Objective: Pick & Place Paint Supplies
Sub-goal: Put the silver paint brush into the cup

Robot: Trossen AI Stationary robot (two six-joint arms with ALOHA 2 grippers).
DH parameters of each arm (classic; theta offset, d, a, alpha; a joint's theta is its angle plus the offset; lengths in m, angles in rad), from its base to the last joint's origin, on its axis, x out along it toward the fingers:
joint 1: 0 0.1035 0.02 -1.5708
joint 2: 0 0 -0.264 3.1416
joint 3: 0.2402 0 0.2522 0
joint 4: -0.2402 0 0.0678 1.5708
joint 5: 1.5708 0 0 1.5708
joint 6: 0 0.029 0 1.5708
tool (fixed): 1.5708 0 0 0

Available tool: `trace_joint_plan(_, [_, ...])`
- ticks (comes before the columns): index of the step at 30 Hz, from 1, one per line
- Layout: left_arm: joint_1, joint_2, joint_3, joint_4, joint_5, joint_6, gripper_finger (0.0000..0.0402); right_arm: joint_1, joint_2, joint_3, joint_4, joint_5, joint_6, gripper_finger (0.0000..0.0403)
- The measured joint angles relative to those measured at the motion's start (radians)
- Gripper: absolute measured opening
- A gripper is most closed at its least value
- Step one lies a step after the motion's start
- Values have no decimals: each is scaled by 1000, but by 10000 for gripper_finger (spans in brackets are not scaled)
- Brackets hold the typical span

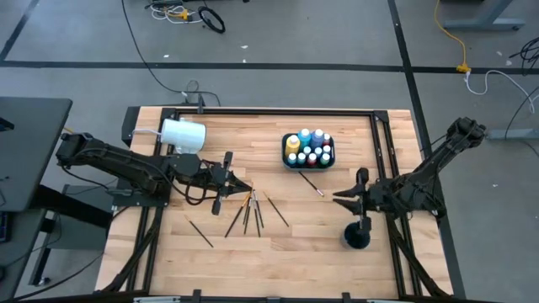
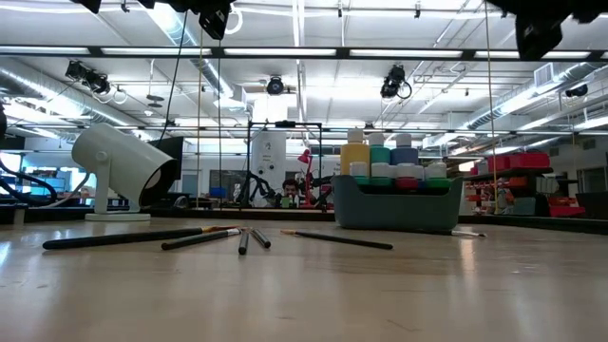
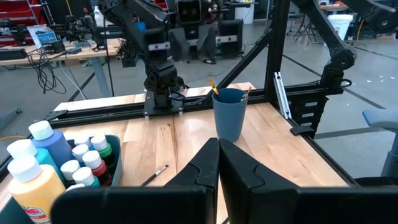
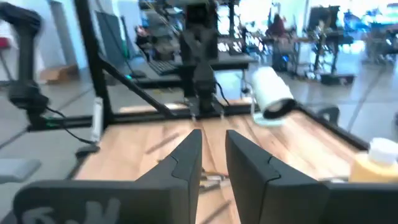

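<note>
Your right gripper (image 1: 340, 199), fingers slightly parted and empty, hovers near the bench's right edge beside the blue cup (image 1: 359, 236); your left gripper (image 1: 244, 183), closed, hangs over the scattered brushes (image 1: 250, 212); the paint bottles (image 1: 309, 147) sit mid-bench in a tray (image 1: 288, 160).

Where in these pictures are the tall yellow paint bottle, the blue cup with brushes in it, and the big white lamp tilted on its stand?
Tall yellow paint bottle (image 3: 32, 190): left wrist view, on its body.
Blue cup (image 3: 229, 118): left wrist view, on its side wall.
White lamp (image 1: 183, 134): high view, on its body.
</note>
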Motion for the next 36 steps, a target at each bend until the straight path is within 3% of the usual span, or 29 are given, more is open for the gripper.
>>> trace_joint_plan(14, [0,0,0,0,0,0,16,-261,152,1,-59,39,62,156])
trace_joint_plan(21, [0,0,0,0,0,0,16,-386,154,1,-247,-202,260,158])
trace_joint_plan(36, [0,0,0,0,0,0,16,-526,164,1,-622,-473,419,148])
